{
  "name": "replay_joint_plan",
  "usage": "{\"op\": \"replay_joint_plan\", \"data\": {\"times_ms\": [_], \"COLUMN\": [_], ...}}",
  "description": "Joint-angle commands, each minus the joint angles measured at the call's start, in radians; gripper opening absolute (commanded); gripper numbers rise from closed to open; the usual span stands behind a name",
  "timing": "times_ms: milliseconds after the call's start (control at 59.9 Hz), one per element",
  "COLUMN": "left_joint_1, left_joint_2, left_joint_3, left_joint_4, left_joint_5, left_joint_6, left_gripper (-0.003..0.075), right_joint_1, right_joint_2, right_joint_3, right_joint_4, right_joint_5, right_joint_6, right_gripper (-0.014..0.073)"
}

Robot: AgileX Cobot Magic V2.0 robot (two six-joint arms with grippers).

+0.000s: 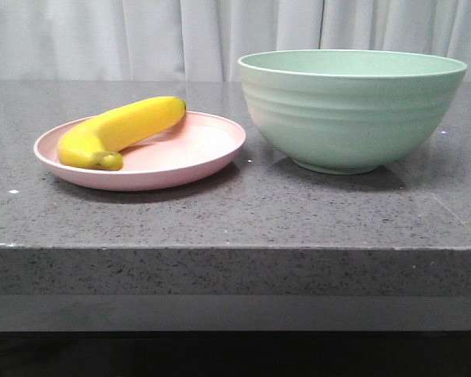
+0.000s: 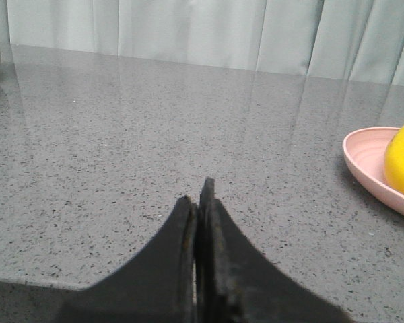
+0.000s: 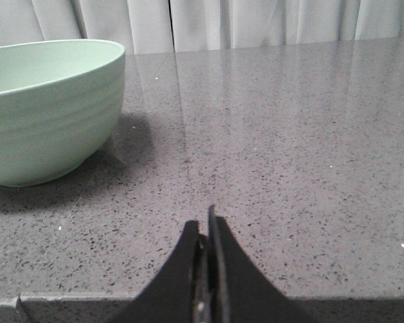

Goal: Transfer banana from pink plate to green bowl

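Nothing of the transfer has begun, by the look of it: the banana (image 1: 124,131) lies on the pink plate (image 1: 196,161), across the half of the plate farther from the green bowl (image 1: 351,108), its dark tip pointing toward the front edge of the tabletop (image 1: 243,212) and its other end resting over the plate's rear rim. The plate stands just beside the green bowl, a narrow strip of bare stone between them, and the bowl's inside is hidden by its tall ridged wall. Neither arm shows in the front view. The left end effector (image 2: 200,202) has its fingers pressed together on nothing and sits low over bare tabletop, with the plate and a bit of the banana off to one side of it; the right end effector (image 3: 205,232) is likewise pressed together and empty, with the bowl near it. The step in hand is the approach, and the next move probably calls for the left one to spread, reach the banana's middle, and grip across its width. Counted: one banana, one plate, one bowl, two end effectors.
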Motion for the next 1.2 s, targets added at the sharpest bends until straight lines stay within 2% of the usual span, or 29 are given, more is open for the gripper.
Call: {"op": "replay_joint_plan", "data": {"times_ms": [0, 484, 651, 734, 968, 1185], "left_joint_1": [0.004, 0.004, 0.004, 0.004, 0.004, 0.004], "left_joint_2": [-0.02, -0.02, 0.012, 0.101, 0.377, 0.458], "left_joint_3": [0.004, -0.014, -0.16, -0.293, -0.509, -0.552], "left_joint_4": [-0.006, -0.057, 0.02, 0.02, 0.02, 0.02], "left_joint_5": [-0.083, -0.119, -0.1, -0.02, 0.092, 0.098], "left_joint_6": [0.0, -0.009, 0.0, 0.0, 0.0, 0.0], "left_gripper": [-0.002, -0.002, -0.002, -0.002, -0.002, -0.0015], "right_joint_1": [-0.006, -0.006, -0.006, -0.006, -0.006, -0.006], "right_joint_2": [-0.01, -0.01, 0.028, 0.12, 0.359, 0.403], "right_joint_3": [0.0, -0.014, -0.184, -0.331, -0.558, -0.59], "right_joint_4": [-0.004, -0.004, -0.033, -0.034, -0.034, -0.034], "right_joint_5": [-0.087, -0.132, 0.021, 0.114, 0.132, 0.137], "right_joint_6": [0.0, -0.001, -0.048, -0.047, -0.047, -0.047], "right_gripper": [-0.0069, -0.0068, -0.0068, -0.0064, -0.0064, -0.0064]}}
